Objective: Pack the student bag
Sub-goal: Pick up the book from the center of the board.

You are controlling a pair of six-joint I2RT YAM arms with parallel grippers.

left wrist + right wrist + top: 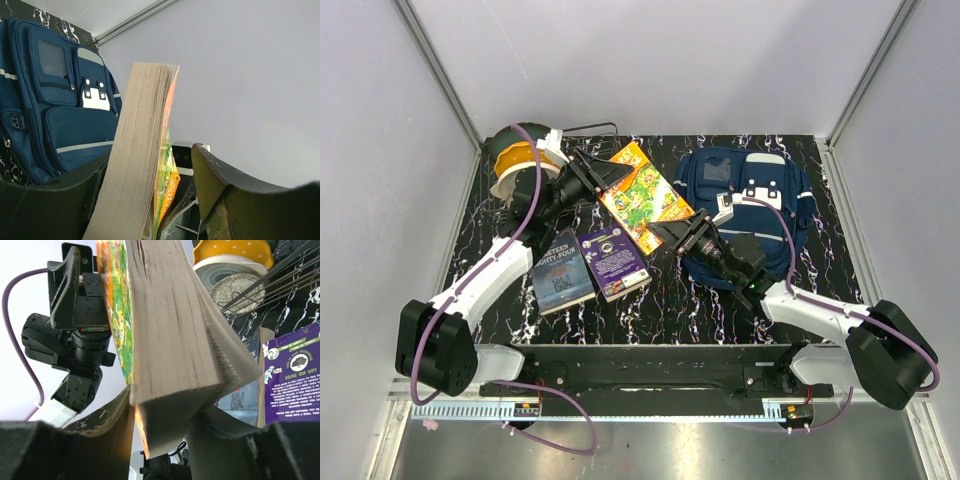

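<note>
A navy book [563, 270] and a purple book [615, 260] lie near, left of centre on the desk [660, 310]. Beyond them we see the right tool [682, 228] clenched on the colourful book and, farther left, the left tool [603, 178] open around it. The bag [745, 180] lies flat, far right.

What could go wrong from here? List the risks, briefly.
1. The right gripper clamps the book at its page edge, where pages splay past one finger; they may crease or slip.
2. The left gripper is open around the opposite end; if the two move unevenly, the book could twist or tear.
3. The bag lies flat under the right arm with no opening showing, so the book may have nowhere to go.
</note>
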